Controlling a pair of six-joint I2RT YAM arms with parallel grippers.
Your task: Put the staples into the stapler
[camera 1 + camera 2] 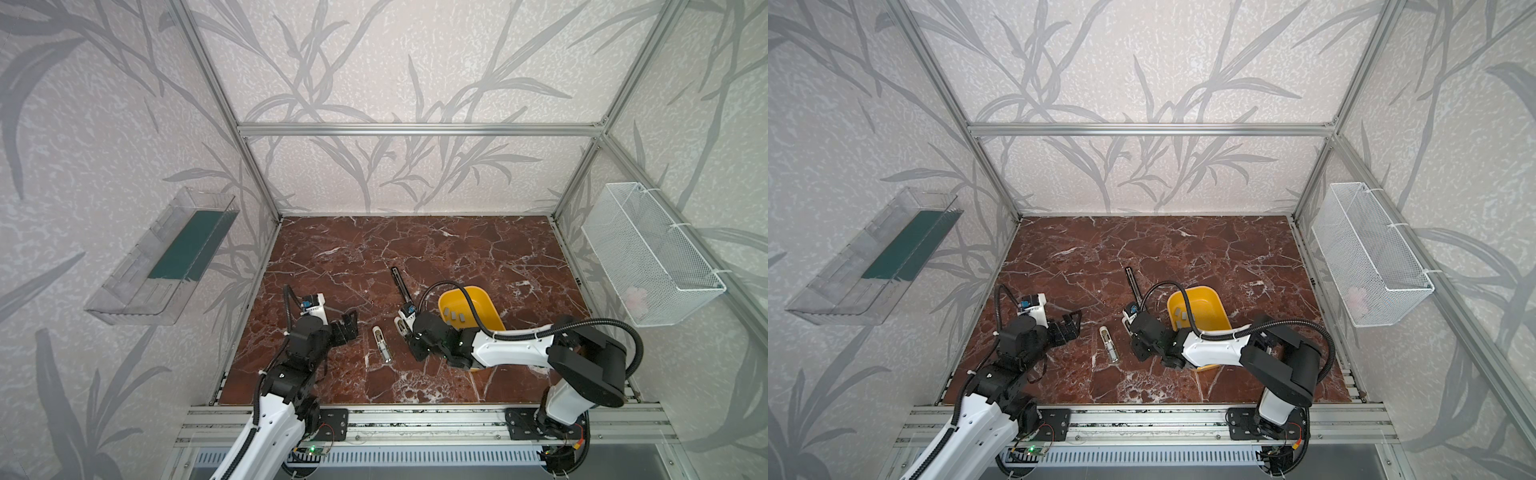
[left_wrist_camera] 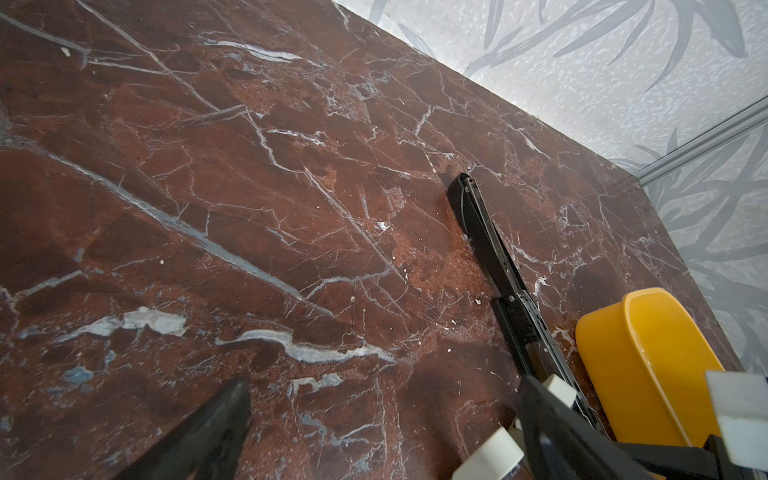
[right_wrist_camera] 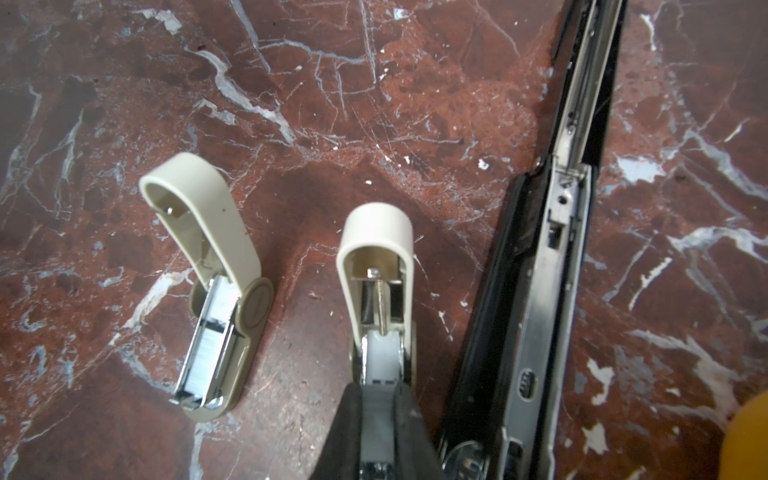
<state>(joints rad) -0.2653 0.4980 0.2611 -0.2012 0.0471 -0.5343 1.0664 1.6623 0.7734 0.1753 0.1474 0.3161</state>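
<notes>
Two cream mini staplers lie lid-open mid-table. The stapler on the left (image 1: 381,343) (image 3: 216,299) shows a silver strip in its channel. My right gripper (image 1: 409,336) (image 3: 377,395) hangs over the stapler beside it (image 1: 401,325) (image 3: 376,249), shut on a flat grey staple strip (image 3: 376,409) at the front of the open channel. More staples (image 1: 454,318) (image 1: 1179,316) lie in the yellow bowl (image 1: 478,299) (image 1: 1208,303), partly hidden by the right arm. My left gripper (image 1: 350,319) (image 1: 1073,320) (image 2: 382,390) stands open and empty, left of the staplers.
A long black stapler (image 1: 400,282) (image 2: 486,241) (image 3: 552,270) lies opened flat, between the cream staplers and the bowl. A white mesh basket (image 1: 652,257) hangs on the right wall. A clear shelf (image 1: 166,257) hangs on the left wall.
</notes>
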